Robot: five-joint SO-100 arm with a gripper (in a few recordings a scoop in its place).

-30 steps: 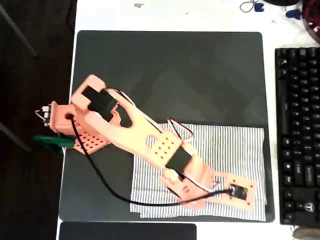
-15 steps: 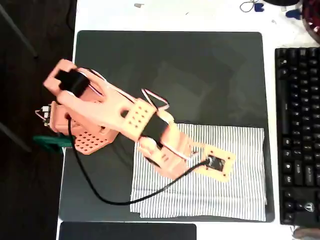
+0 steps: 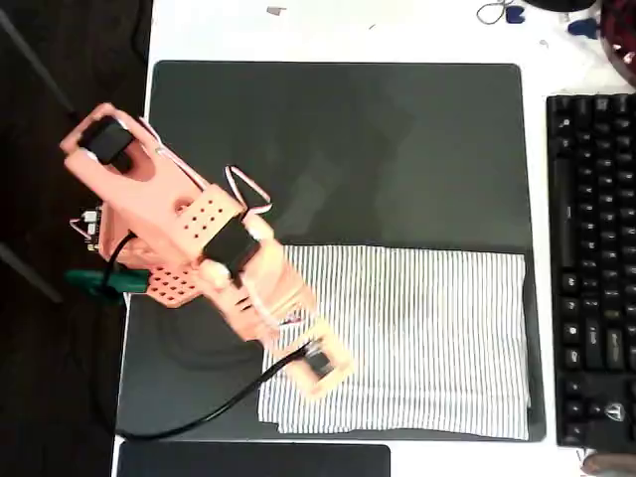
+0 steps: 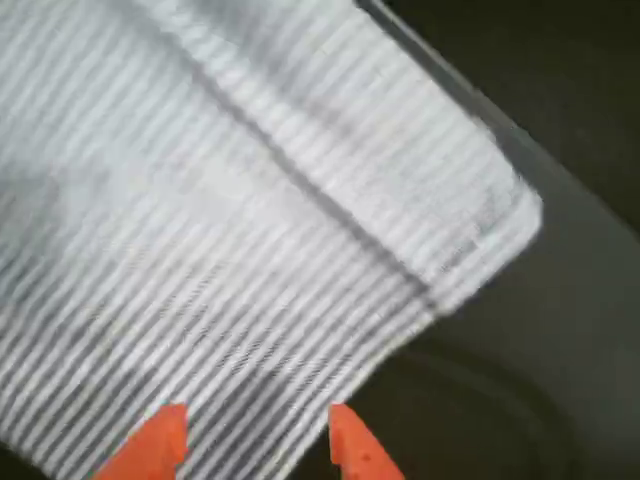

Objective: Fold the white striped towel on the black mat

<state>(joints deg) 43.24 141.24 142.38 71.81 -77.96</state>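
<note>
Office desk, keyboard, black mat

White tabletop under bright, even light. Dark floor left of table edge, thin grey diagonal bars across it. Black keyboard along right side of table. Glossy black slab at bottom edge, cut off by frame. Small cable loop with blue piece at top right. Dark red object in top right corner, mostly out of frame.
</note>
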